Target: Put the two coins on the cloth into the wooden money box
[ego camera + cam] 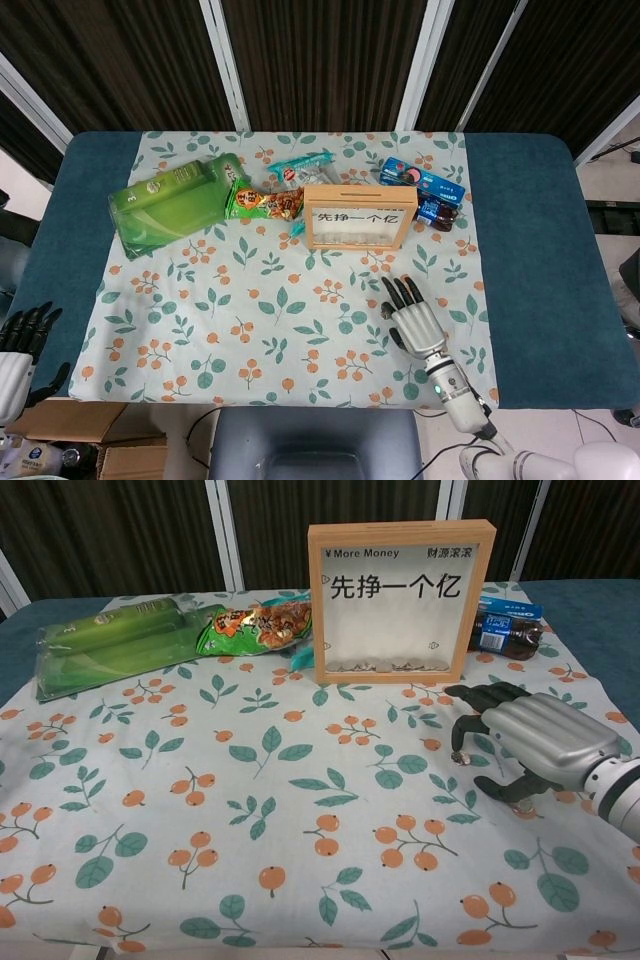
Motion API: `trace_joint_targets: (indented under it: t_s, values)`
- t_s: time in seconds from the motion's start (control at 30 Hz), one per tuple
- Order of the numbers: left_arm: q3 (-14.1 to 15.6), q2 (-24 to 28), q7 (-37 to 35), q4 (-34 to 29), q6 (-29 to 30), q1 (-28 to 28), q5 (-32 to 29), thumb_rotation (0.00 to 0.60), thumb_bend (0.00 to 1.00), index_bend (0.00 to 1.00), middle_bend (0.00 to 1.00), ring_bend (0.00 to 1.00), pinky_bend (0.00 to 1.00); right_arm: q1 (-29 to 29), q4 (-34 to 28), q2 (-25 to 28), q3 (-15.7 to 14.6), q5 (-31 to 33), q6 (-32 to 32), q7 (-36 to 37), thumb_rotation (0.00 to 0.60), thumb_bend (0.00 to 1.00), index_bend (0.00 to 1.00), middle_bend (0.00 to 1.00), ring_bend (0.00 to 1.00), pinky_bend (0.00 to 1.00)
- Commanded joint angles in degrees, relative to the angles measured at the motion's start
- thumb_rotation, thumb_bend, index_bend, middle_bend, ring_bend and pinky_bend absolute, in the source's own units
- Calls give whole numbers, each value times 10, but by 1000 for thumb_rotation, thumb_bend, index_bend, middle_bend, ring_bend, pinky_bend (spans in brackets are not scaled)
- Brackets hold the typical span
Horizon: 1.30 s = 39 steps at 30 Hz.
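Note:
The wooden money box [358,217] [400,600] stands upright on the leaf-print cloth [250,300] [250,780], with several coins lying in its bottom. My right hand [415,318] [530,738] hovers low over the cloth in front of the box, to its right. The index finger is bent downward and the thumb is apart, and the hand grips nothing. One small coin [459,755] lies on the cloth at a fingertip. The second coin [522,805] peeks out beside the thumb. My left hand [20,345] hangs off the table's near-left corner, holding nothing.
Beside and behind the box lie a green bag [170,200] [110,640], a snack packet [265,203] [255,625], a teal wrapper [300,168], a blue biscuit box [420,180] and a dark bottle [440,212] [505,635]. Cardboard boxes [70,420] sit on the floor at lower left.

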Motion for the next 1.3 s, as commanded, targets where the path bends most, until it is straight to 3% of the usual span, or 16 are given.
trace_joint_targets:
  t_s: [0.03, 0.67, 1.3]
  values:
    - [0, 0, 0, 0, 0, 0, 0, 600, 367, 0, 0, 0, 29, 1, 1, -1, 0, 1, 0, 0, 600, 452, 497, 0, 0, 0]
    - [-1, -1, -3, 4, -2, 0, -3, 600, 365, 0, 0, 0, 28, 8, -5, 2, 2, 20, -17, -11, 600, 453, 497, 0, 0, 0]
    - [-1, -3, -9, 9, -8, -1, -6, 600, 366, 0, 0, 0, 29, 10, 0, 1, -2, 14, -6, -8, 600, 453, 598, 0, 0, 0]
